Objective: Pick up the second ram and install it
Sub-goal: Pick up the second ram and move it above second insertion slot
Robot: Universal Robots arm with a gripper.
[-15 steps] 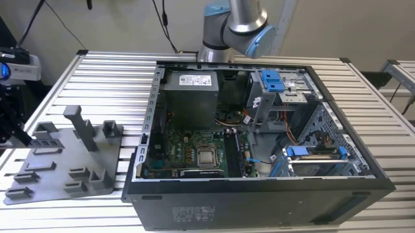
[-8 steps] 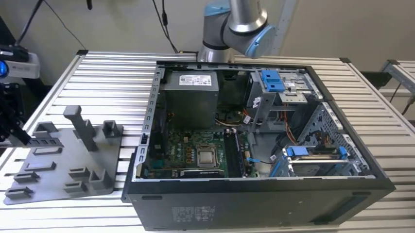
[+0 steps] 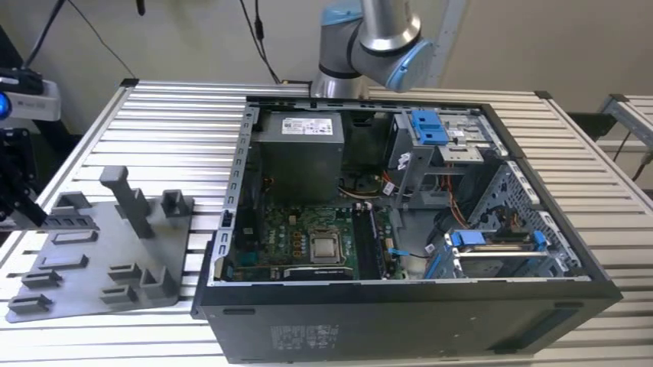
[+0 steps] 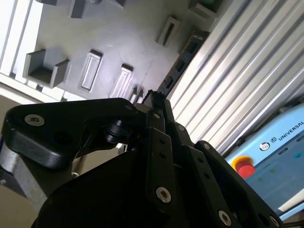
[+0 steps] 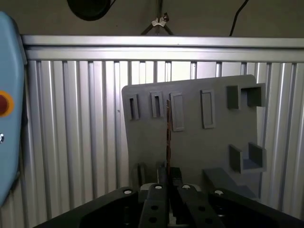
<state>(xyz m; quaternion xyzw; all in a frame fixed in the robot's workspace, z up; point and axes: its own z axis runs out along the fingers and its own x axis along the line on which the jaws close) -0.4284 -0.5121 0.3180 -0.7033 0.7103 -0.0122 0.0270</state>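
End effector (image 5: 167, 178) closed on the second ram (image 5: 168, 133), edge-on over grey fixture tray (image 5: 209, 147); gripped at one end, so best carried straight, clear of posts (image 3: 131, 200).

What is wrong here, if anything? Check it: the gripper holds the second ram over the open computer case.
The place is wrong. In the first wrist view the gripper holds the second ram over the grey fixture tray, not over the open computer case, which stands on the exterior view's right of the tray.

Fixture tray (image 3: 82, 264) beside computer case (image 3: 357, 329)
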